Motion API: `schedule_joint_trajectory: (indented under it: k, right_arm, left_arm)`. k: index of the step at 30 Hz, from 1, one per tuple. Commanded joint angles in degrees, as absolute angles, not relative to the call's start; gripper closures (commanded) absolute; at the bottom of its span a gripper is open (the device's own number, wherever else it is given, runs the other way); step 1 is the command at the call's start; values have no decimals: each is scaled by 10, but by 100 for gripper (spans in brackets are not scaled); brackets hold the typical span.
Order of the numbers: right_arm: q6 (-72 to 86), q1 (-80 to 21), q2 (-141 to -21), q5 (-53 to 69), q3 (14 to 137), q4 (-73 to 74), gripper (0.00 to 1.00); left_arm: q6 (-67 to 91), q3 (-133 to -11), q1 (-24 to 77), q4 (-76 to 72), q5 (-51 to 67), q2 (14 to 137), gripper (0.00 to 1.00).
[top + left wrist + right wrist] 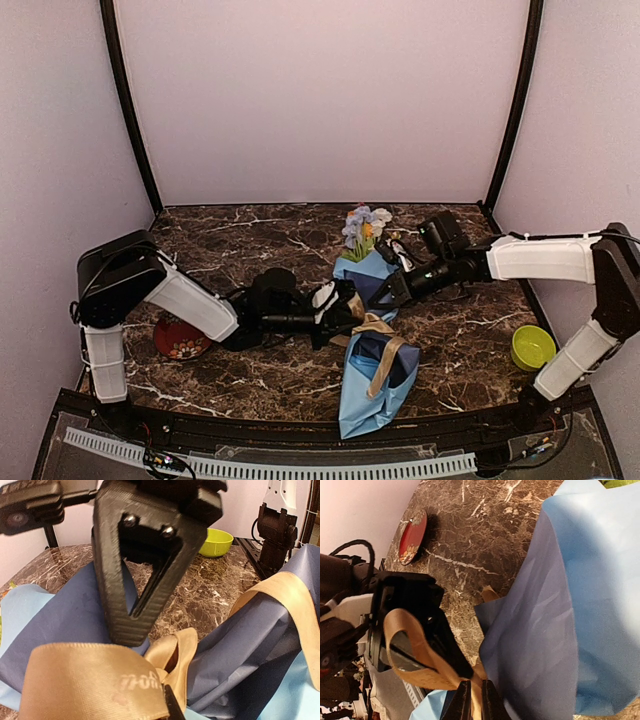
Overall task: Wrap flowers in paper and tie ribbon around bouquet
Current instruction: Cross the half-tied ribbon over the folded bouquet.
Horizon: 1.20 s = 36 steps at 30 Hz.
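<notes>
Ribbon up close: left claw clenched on its loop, right claw pinching it too, over bouquet lying centre-to-front-edge on desk.

flowers: we see heads and green leaves; the paper hides their lower stems.
ribbon: its print is too blurred for us to read.
red dish: half hidden from us behind the left arm.

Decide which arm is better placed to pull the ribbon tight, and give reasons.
Probably the right: the right gripper pinches a strand of the ribbon beside the bouquet, while the left gripper is shut with the loop draped over it.
</notes>
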State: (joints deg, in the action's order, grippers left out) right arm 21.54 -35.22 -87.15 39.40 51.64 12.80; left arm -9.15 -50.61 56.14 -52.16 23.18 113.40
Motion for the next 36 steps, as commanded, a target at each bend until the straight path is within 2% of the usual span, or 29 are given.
schedule_joint_trajectory:
  k: [1,11,19,29,36]
  right_arm:
    - [166,-344,-902,368,574,187,92]
    - [55,-340,-958,389,625,250,93]
    - [-31,-339,-986,472,637,287,93]
    - [-42,-332,-995,514,627,283,93]
    - [-55,-328,-1001,539,634,296,93]
  left_arm:
    - [-132,-494,566,-547,210,1091,100]
    - [-155,-490,566,-536,236,1071,100]
    - [-161,-498,566,-503,230,1085,100]
    - [-142,-533,566,-471,258,1113,69]
    - [-133,-551,566,-468,236,1136,69]
